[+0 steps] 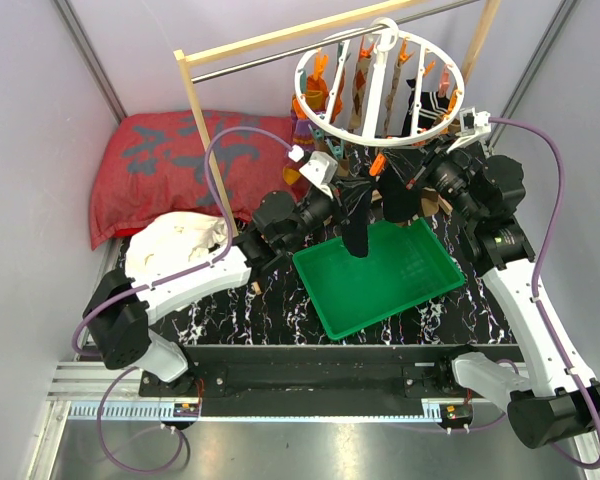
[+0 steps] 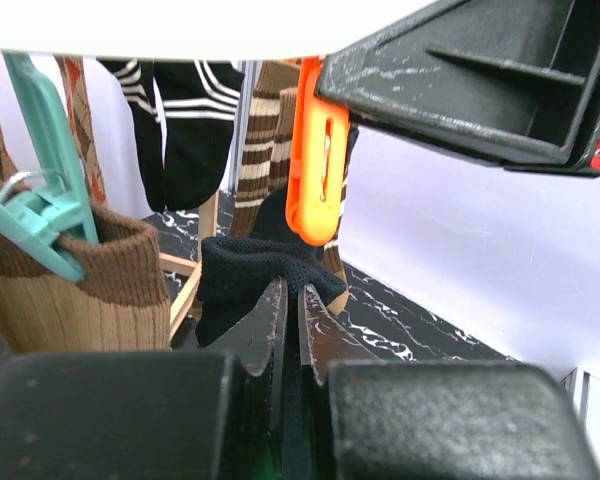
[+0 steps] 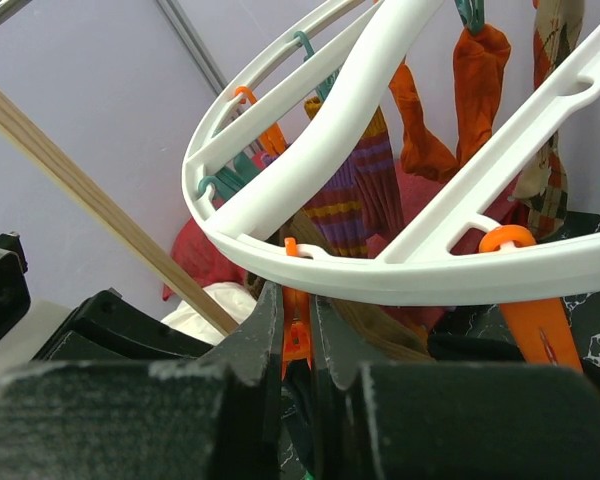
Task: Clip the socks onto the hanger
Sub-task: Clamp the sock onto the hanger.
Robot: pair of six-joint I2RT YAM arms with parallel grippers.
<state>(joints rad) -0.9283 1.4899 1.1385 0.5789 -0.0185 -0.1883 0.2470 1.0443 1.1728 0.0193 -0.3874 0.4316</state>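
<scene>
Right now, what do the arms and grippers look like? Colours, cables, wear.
Left arm and right arm: white link shells, black joint housings, a purple cable looping along each. Left gripper and right gripper: blocky black bodies, fingers tapering to thin tips, white scuff marks on the edges.

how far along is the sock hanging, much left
Done: orange socks, a purple striped sock and brown striped socks already hang from the hanger. In hand: the left gripper is shut on a black sock, held at the orange clip the right gripper pinches. Left: clip it; the green tray shows no more socks.
</scene>
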